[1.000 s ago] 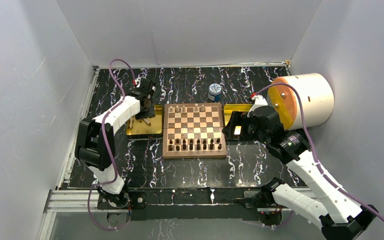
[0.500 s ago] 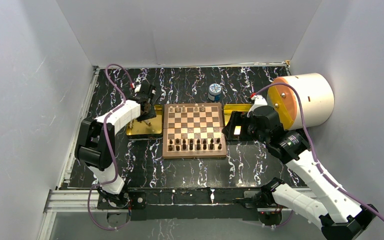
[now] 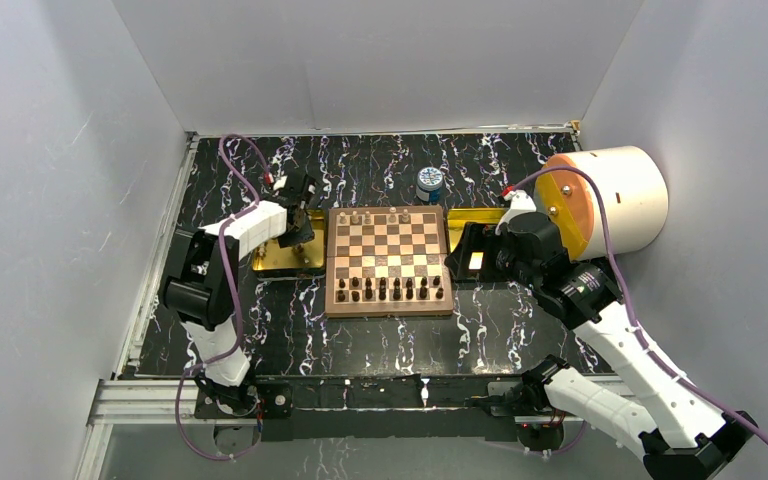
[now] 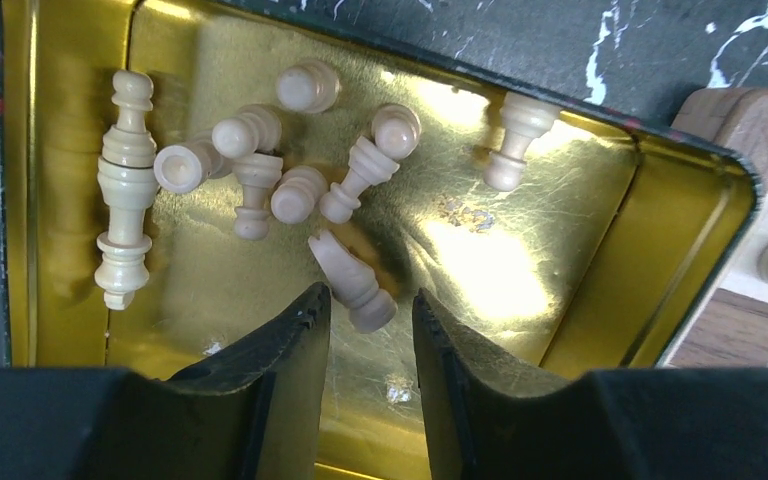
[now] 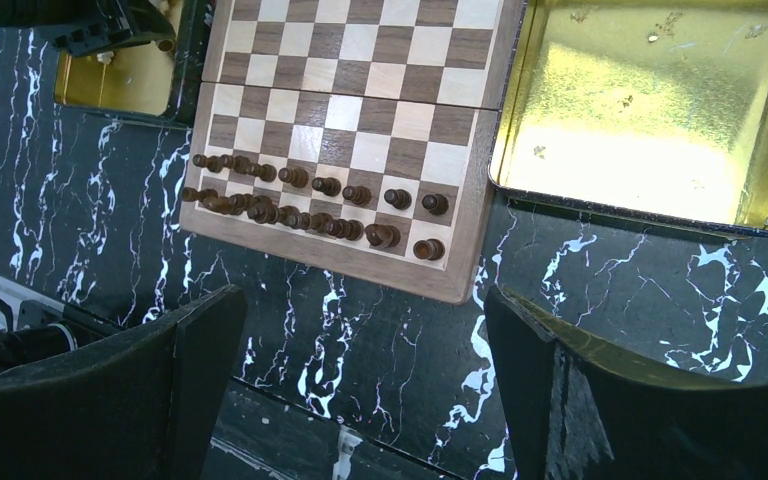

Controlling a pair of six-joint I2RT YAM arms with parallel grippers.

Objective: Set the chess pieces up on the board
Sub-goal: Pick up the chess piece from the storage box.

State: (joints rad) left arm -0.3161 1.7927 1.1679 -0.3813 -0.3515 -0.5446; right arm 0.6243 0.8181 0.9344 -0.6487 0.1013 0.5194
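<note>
Several cream chess pieces (image 4: 260, 170) lie loose in the left gold tray (image 4: 580, 200). My left gripper (image 4: 368, 300) is open low inside that tray. Its fingertips (image 4: 300, 325) stand either side of the base of one lying cream piece (image 4: 350, 278), with a gap on the right side. In the top view this gripper (image 3: 297, 226) is over the tray (image 3: 278, 262), left of the board (image 3: 388, 245). A few cream pieces (image 3: 368, 216) stand on the board's far row. My right gripper (image 5: 360, 300) is open and empty, raised at the board's (image 5: 360, 150) right side.
Dark brown pieces (image 3: 390, 290) fill the board's two near rows, also in the right wrist view (image 5: 300, 195). The right gold tray (image 5: 650, 110) holds no pieces. A blue-and-white jar (image 3: 429, 184) stands behind the board. A large white cylinder (image 3: 615, 195) lies at the right.
My left arm has moved down, with its gripper staying over the left tray. The right arm has not moved.
</note>
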